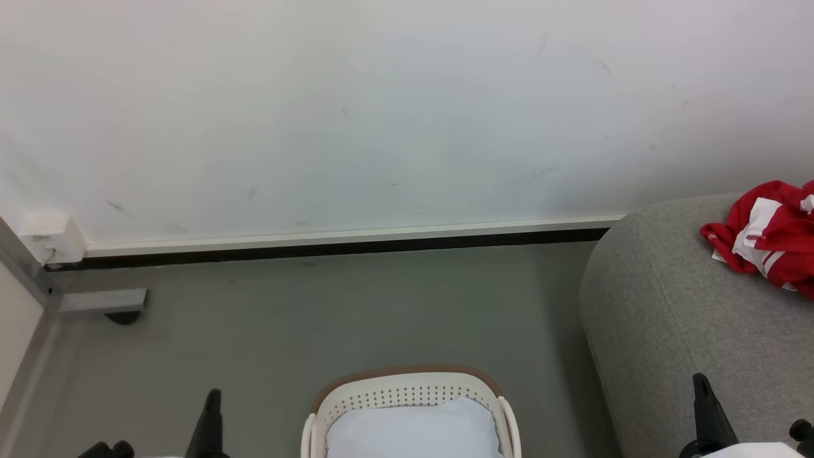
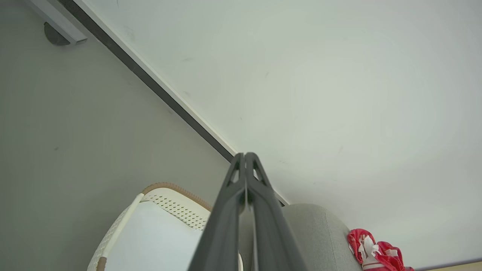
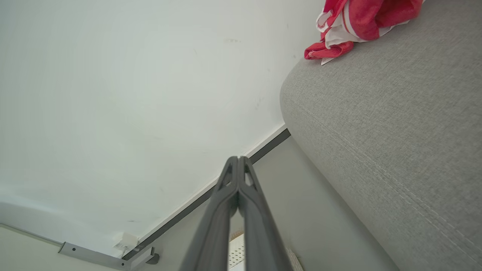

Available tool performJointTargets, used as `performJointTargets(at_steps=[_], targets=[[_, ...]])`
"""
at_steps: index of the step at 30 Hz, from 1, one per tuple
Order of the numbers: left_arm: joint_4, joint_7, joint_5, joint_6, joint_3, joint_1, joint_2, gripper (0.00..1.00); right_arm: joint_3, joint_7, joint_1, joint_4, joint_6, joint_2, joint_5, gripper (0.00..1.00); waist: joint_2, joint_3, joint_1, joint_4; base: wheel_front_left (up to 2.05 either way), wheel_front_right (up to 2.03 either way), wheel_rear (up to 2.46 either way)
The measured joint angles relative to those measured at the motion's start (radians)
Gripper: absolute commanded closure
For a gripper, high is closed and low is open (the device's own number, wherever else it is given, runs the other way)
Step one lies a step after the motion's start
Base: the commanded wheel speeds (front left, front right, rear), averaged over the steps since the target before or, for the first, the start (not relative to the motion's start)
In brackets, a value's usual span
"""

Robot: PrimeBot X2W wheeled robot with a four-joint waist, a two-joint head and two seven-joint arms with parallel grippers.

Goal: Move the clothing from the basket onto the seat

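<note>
From the head: high above the basket (image 1: 407, 393), looking down toward the wall (image 1: 381, 127) behind it. From each wrist: higher than the basket, tilted slightly down at the foot of that wall, the view aslant. Shared: the seat (image 1: 668, 318) right of the basket.

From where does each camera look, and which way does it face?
Head view: on the head, facing forward and down at floor and basket; left claw and right claw at the bottom.
Left wrist view: on the left arm, along its shut claw, over the basket.
Right wrist view: on the right arm, along its shut claw, beside the seat.
Shared: clothing on the seat, in all three.
</note>
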Motion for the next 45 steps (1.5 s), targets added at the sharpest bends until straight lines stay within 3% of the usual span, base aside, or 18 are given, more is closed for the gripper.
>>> performJointTargets(at_steps=[45], targets=[[-0.04, 0.121, -0.447, -0.015, 0.039, -0.046, 0.002, 1.0, -0.053, 0.122, -0.019, -0.076, 0.0, -0.002, 0.48, 1.0, 0.0, 0.013, 0.0, 0.025, 0.0, 0.0, 0.0]])
